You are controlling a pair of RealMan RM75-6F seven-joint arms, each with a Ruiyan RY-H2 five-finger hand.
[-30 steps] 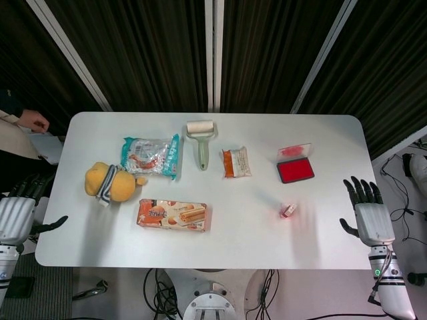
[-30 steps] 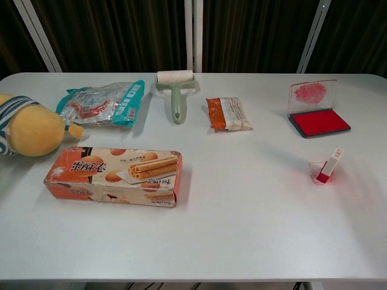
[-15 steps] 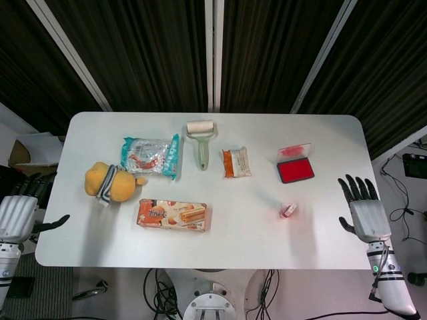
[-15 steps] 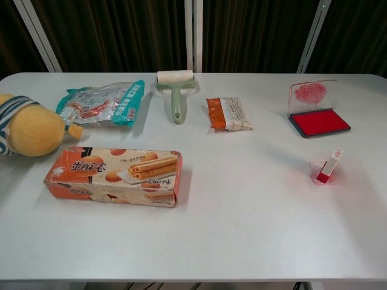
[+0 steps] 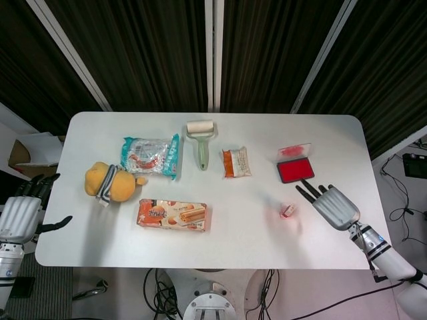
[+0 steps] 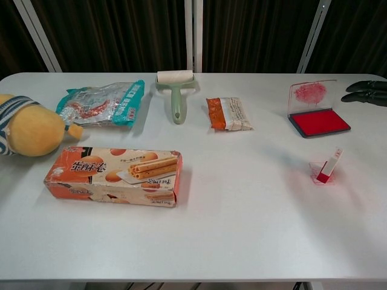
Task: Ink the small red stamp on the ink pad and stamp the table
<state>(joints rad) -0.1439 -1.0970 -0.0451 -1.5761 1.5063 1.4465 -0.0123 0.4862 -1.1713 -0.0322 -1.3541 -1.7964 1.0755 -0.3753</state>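
The small red stamp (image 5: pixel 288 211) (image 6: pixel 328 166) leans in a little clear holder on the white table, toward the front right. Behind it lies the red ink pad (image 5: pixel 295 170) (image 6: pixel 318 122) with its stained lid standing open. My right hand (image 5: pixel 330 204) hovers over the table just right of the stamp, fingers spread and pointing toward the pad, holding nothing; the chest view shows only its dark fingertips (image 6: pixel 364 86) at the right edge. My left hand (image 5: pixel 23 212) hangs open off the table's left edge and appears only in the head view.
A biscuit box (image 5: pixel 172 215), a yellow plush toy (image 5: pixel 109 181), a snack bag (image 5: pixel 151 155), a green lint roller (image 5: pixel 201 145) and a small orange packet (image 5: pixel 236 162) lie across the table (image 5: pixel 240 240)'s left and middle. Papers (image 5: pixel 35 147) sit beyond the left edge.
My right hand has swung in from beside the table's right edge to above the tabletop, close to the stamp and ink pad. The left hand has barely shifted.
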